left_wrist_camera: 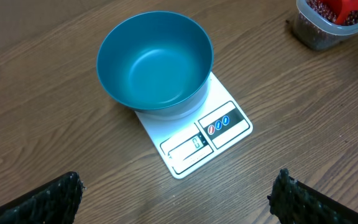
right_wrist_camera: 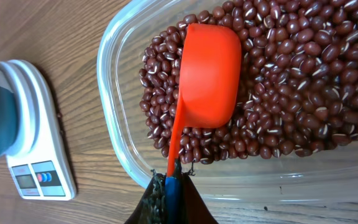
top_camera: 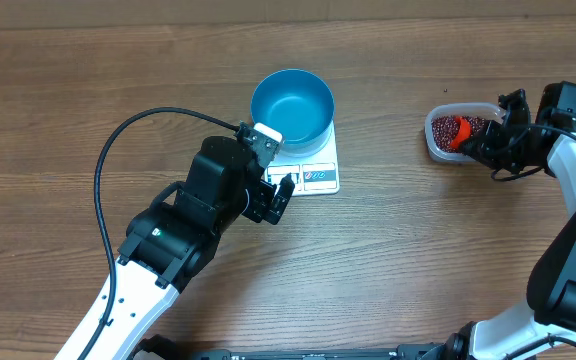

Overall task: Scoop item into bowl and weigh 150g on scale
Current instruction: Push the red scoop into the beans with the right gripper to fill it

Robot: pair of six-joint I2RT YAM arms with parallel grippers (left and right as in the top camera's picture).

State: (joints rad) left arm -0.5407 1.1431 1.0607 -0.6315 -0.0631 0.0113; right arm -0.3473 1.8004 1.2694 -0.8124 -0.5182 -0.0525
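While a scoop [right_wrist_camera: 209, 74] is clenched in the right hand [right_wrist_camera: 169, 186], the left hand [left_wrist_camera: 179, 193] is held released near the scale [left_wrist_camera: 225, 121].

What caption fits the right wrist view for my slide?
Right fingers grip the orange scoop by its handle, cup resting on beans in the clear tub; scale at left.

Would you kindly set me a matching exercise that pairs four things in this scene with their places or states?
Things:
1. bowl
2. scoop
3. beans
4. left gripper

Places or states:
A. in the tub
B. open, near the scale
C. empty, on the scale
D. handle held in the right gripper

Pairs: 1-C, 2-D, 3-A, 4-B
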